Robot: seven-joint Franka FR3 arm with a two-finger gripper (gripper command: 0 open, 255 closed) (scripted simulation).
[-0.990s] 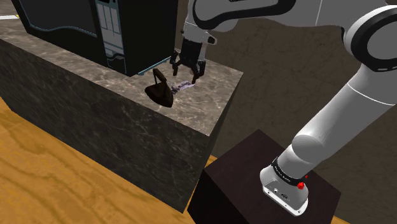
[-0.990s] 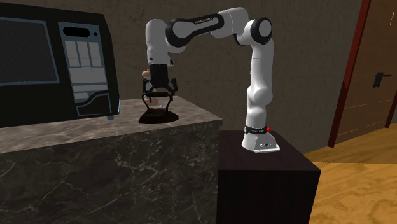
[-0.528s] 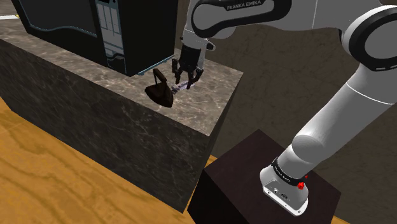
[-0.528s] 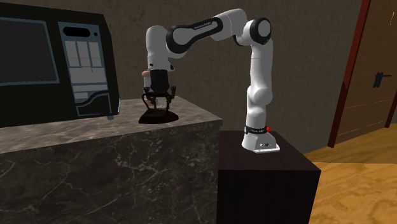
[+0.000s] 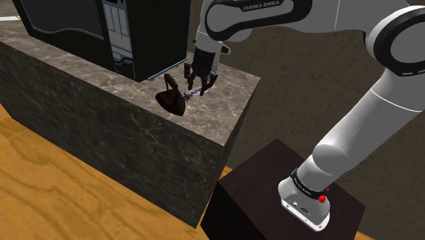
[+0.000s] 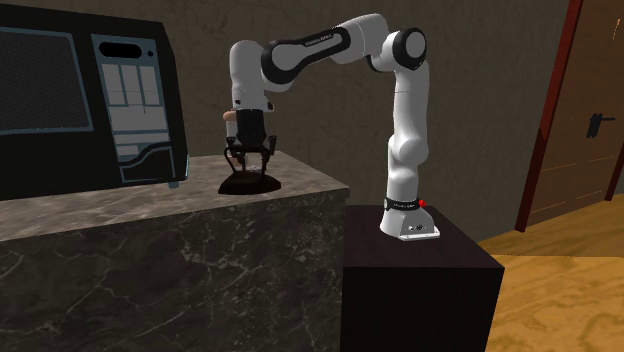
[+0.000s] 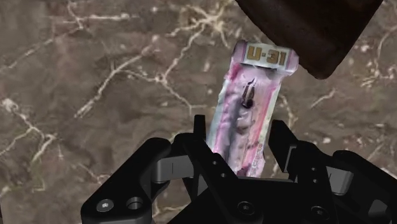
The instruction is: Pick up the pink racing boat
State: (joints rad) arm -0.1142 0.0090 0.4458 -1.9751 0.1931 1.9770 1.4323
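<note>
Pink racing boat, flat and marked U-31, lay on the dark marble bench, one end clenched between the black jaws (a thin hold). Lifted, it could pivot loose, or snag the dark brown lump at its nine o'clock in the shoulder view.

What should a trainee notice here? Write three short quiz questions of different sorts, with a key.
1. True or false: the pink racing boat lies on the marble counter.
2. Which thing sits right next to the boat? A: a dark brown object; B: a red mug; C: a green bottle.
3. Fill in: the gripper has one finger on each side of the ____ and is shut on it.

Key: 1 true; 2 A; 3 pink racing boat.
</note>
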